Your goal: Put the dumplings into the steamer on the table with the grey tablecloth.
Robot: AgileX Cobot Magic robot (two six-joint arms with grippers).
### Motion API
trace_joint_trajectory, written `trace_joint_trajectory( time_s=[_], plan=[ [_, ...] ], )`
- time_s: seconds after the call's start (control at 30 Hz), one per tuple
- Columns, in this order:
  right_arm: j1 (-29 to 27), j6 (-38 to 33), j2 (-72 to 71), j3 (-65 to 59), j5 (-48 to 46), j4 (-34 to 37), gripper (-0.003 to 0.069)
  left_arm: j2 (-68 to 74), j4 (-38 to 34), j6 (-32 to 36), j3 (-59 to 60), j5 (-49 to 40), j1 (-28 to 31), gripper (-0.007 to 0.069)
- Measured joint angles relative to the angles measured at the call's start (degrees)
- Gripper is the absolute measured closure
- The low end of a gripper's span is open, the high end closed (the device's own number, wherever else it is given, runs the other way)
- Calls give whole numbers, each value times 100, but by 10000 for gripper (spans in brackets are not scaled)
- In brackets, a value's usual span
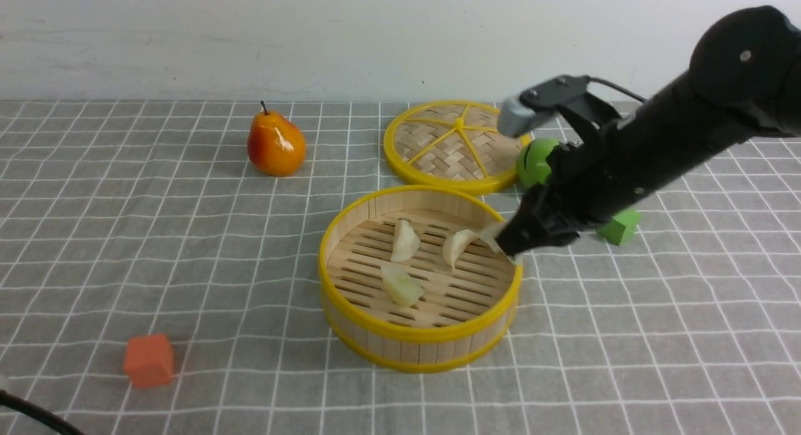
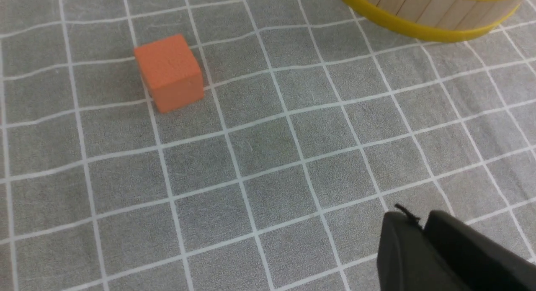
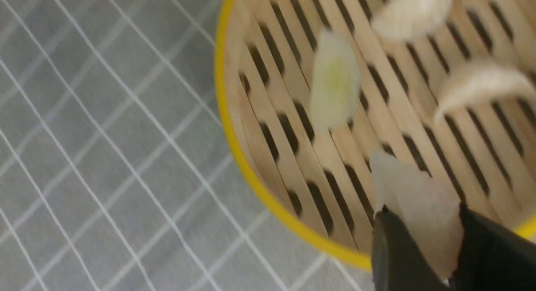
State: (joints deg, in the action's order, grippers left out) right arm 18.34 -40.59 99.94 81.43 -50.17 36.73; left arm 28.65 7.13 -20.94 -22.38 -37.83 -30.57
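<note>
The round bamboo steamer (image 1: 414, 350) stands mid-table on the grey tablecloth (image 1: 188, 247). Three pale dumplings lie on its slatted floor: one at the back (image 1: 404, 241), one to its right (image 1: 458, 246), one nearer the front (image 1: 400, 285). My right gripper (image 1: 510, 242) hangs over the steamer's right rim, shut on a fourth dumpling (image 3: 402, 178) that sticks out between its fingers (image 3: 423, 209) above the slats, just inside the yellow rim (image 3: 234, 136). My left gripper (image 2: 418, 219) is well above bare cloth, fingers together with nothing in them, apart from the steamer wall (image 2: 418, 6).
An orange cube (image 1: 148, 358) (image 2: 169, 73) sits front left. A pear (image 1: 275, 144) stands at the back left. The woven lid (image 1: 454, 146) lies behind the steamer, with a green ball (image 1: 535, 161) and a green cube (image 1: 619, 225) beside the right arm.
</note>
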Motion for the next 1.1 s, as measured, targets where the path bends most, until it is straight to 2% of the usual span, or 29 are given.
trace_joint_trajectory(
  time_s=[0.13, 0.3, 0.37, 0.4, 0.53, 0.6, 0.7, 0.8, 0.83, 0.9, 0.93, 1.0, 1.1],
  plan=[
    [308, -655, 643, 42, 703, 593, 487, 0, 9, 0, 0, 2, 0, 551],
    [493, -788, 1351, 37, 1253, 488, 484, 0, 14, 0, 0, 13, 0, 549],
    [493, -638, 1492, 37, 1376, 356, 448, 0, 12, 0, 0, 13, 0, 548],
    [493, -525, 1525, 37, 1431, 233, 391, 0, 12, 0, 0, 13, 0, 548],
    [493, -401, 1504, 121, 1328, -20, 261, 0, 59, 0, 0, 19, 0, 546],
    [488, -321, 1479, 213, 1162, -202, 230, 0, 70, 0, 0, 19, 0, 545],
    [425, 189, 1253, 656, 352, -1093, 201, 0, 95, 0, 0, 19, 0, 541],
    [288, 1303, 671, 1458, -1138, -2532, 251, 0, 102, 0, 0, 19, 0, 537],
    [261, 1545, 546, 1618, -1384, -2708, 264, 0, 102, 0, 0, 19, 0, 536],
    [153, 2325, 134, 2010, -1787, -3494, 347, 0, 102, 0, 0, 19, 0, 533],
    [108, 2468, -22, 2091, -1842, -3673, 378, 0, 102, 0, 0, 19, 0, 533],
    [-122, 3095, -688, 2204, -1978, -4046, 513, 0, 102, 0, 0, 19, 0, 533],
    [-382, 3314, -1553, 1960, -2080, -3987, 655, 0, 112, 0, 0, 19, 0, 530]
  ],
)
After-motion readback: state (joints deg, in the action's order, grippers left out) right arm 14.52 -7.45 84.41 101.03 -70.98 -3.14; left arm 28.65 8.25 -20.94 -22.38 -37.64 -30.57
